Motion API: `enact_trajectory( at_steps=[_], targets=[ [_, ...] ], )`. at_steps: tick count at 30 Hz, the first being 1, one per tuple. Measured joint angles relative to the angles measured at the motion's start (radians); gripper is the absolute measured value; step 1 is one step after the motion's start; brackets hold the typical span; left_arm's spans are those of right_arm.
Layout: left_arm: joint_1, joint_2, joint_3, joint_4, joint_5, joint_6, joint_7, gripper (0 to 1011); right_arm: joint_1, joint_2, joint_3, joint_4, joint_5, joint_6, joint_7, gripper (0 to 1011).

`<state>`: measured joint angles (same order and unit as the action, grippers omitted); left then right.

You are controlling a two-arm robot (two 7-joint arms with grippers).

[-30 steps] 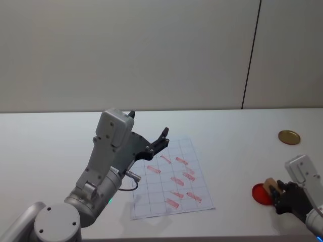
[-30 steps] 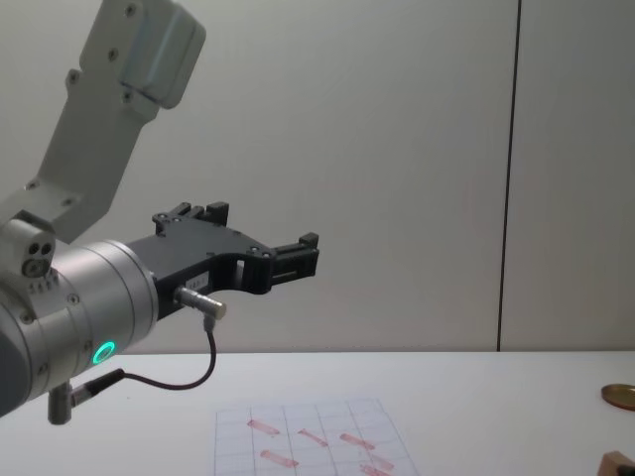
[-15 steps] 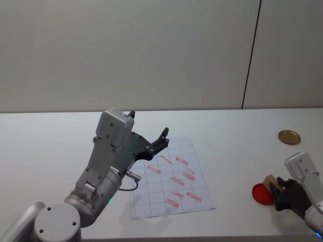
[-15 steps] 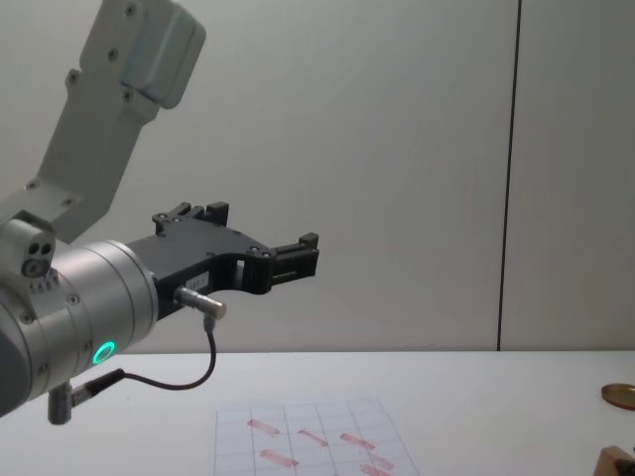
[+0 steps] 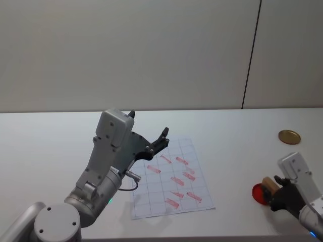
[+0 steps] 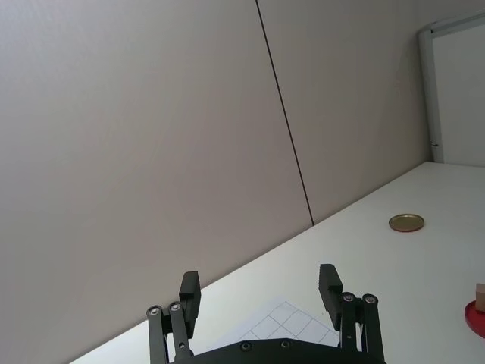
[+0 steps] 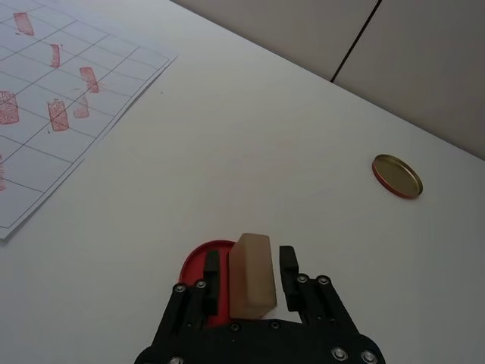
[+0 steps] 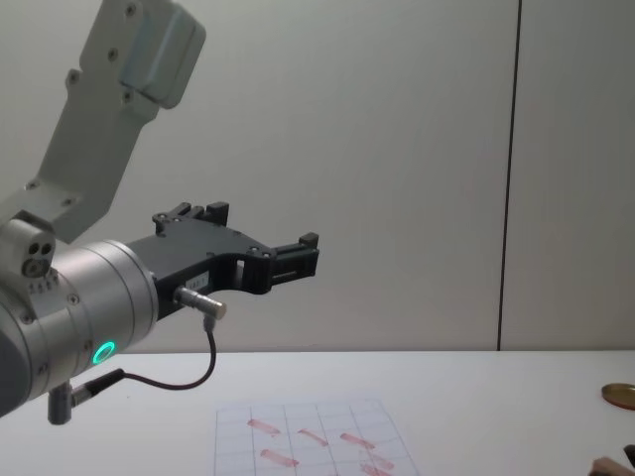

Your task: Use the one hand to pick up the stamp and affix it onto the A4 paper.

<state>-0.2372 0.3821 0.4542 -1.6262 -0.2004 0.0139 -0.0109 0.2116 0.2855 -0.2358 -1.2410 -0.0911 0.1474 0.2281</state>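
Your right gripper (image 7: 249, 271) sits low at the right near corner of the counter (image 5: 237, 136), and its fingers (image 7: 288, 267) are opening around the stamp (image 7: 251, 274), one black finger on each long side of the light wooden block. In the right wrist view the stamp stands between the fingers directly over the red ink pad (image 7: 198, 262), whose round rim shows beneath and beside the block; you cannot tell from these views whether the stamp's face touches the pad or is just above it. From the head view the same stamp (image 5: 268, 185) shows at the edge of the red ink pad (image 5: 259, 193), well apart from the A4 paper (image 5: 171, 177), which lies flat toward the middle of the counter with its grid of squares and several reddish-pink marks. A golden round lid (image 5: 289, 136) rests farther back on the right. Your left gripper (image 6: 261, 296) is held up in the air above the left part of the paper, its fingers (image 6: 189, 292) spread wide apart and holding nothing.
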Motion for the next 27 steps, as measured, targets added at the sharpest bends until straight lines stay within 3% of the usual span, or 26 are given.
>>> enact_trajectory(
  at_steps=[7,10,19,27],
  targets=[
    [0.000,0.000,0.000,0.000,0.000,0.000,0.000,993,0.005,-0.003,-0.002,0.001,-0.002,-0.007,0.003,673],
    [0.000,0.000,0.000,0.000,0.000,0.000,0.000,993,0.003,-0.003,-0.002,-0.010,0.001,-0.008,0.003,731],
    [0.000,0.000,0.000,0.000,0.000,0.000,0.000,993,-0.026,0.012,0.011,-0.086,0.033,-0.010,-0.015,1000],
    [0.000,0.000,0.000,0.000,0.000,0.000,0.000,993,-0.069,0.033,0.030,-0.168,0.077,-0.019,-0.044,1003]
  ],
)
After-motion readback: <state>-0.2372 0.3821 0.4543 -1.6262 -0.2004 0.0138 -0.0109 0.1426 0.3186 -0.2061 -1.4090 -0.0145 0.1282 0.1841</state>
